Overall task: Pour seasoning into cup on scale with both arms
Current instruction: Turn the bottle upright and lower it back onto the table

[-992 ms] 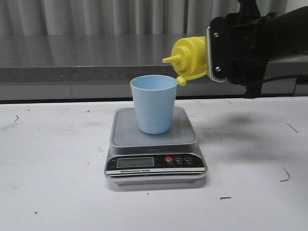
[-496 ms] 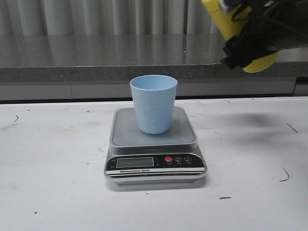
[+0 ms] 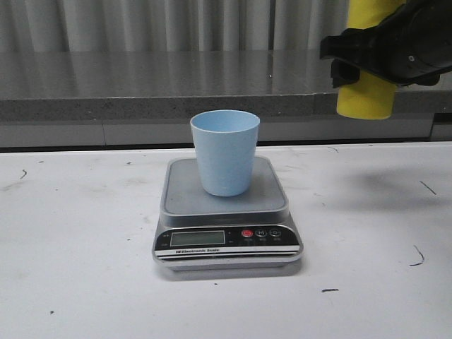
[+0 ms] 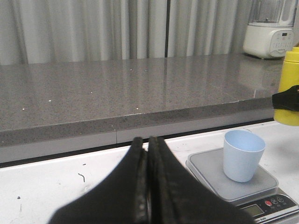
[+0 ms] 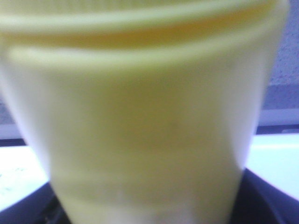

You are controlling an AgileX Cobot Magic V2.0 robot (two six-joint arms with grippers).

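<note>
The pale blue cup (image 3: 224, 152) stands upright on the silver-grey scale (image 3: 226, 212) at the table's middle; both also show in the left wrist view, the cup (image 4: 242, 154) on the scale (image 4: 243, 184). My right gripper (image 3: 385, 53) is shut on the yellow seasoning bottle (image 3: 366, 92) and holds it upright, high, to the right of the cup; its nozzle is out of view. The bottle fills the right wrist view (image 5: 140, 121) and shows in the left wrist view (image 4: 289, 86). My left gripper (image 4: 148, 186) is shut and empty, left of the scale, and does not show in the front view.
A grey stone counter (image 3: 141, 85) runs behind the white table (image 3: 85, 233), with curtains behind. A white blender base (image 4: 271, 37) stands on the counter at the far right.
My right gripper has swung the bottle from tipped over the cup, nozzle toward it, back to upright, and moved it up and to the right, away from the cup.
</note>
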